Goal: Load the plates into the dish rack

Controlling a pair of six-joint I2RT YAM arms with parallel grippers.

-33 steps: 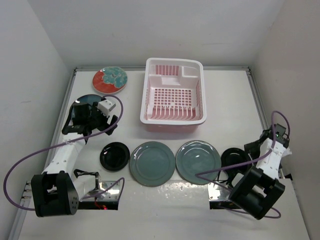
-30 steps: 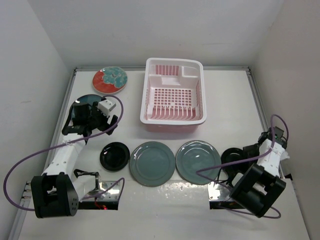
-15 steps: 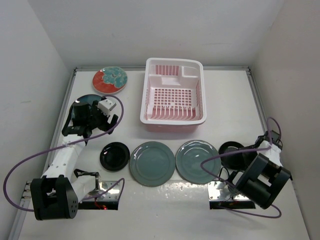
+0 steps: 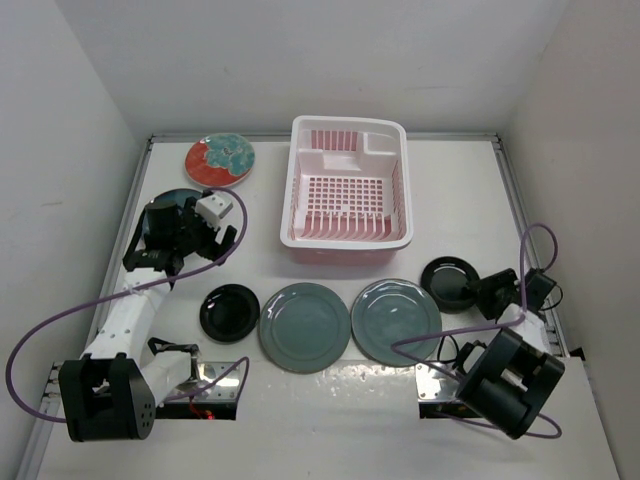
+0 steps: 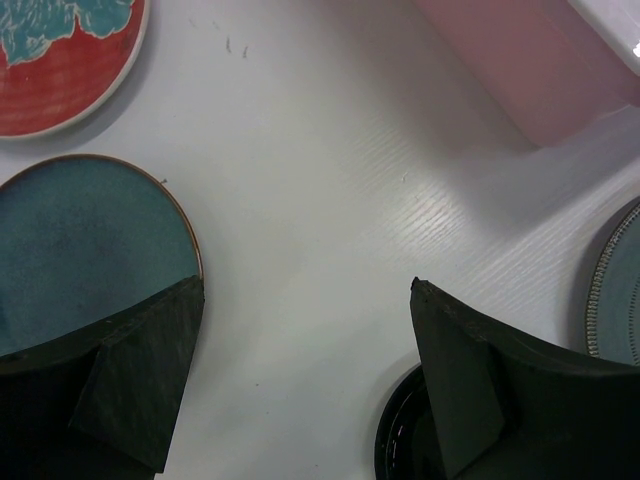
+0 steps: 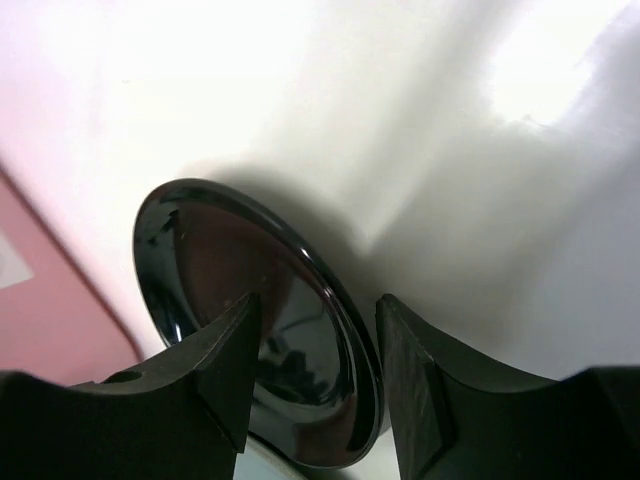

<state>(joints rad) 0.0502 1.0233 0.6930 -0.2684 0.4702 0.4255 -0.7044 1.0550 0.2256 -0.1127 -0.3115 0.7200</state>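
A small black plate point(image 4: 450, 283) lies right of two grey-teal plates point(image 4: 305, 326) point(image 4: 396, 322). My right gripper point(image 4: 492, 292) reaches it from the right. In the right wrist view the black plate point(image 6: 200, 270) is tilted, and its rim stands between the half-closed fingers of the gripper point(image 6: 318, 300), with a gap still showing at the right finger point(image 6: 410, 380). My left gripper point(image 4: 180, 245) hangs open over the dark teal plate point(image 4: 165, 203), holding nothing point(image 5: 305, 285). The dark teal plate point(image 5: 90, 250) lies by its left finger. The pink-and-white dish rack point(image 4: 347, 190) stands at the back centre.
A red plate with a blue centre point(image 4: 219, 160) lies at the back left. A second black plate point(image 4: 230, 312) lies left of the grey-teal plates. White walls close in the table on the left, back and right. Purple cables loop off both arms.
My right gripper has swung down and to the left and its jaws have narrowed round the black plate's rim. That plate has shifted away from the near edge. The left arm has barely moved.
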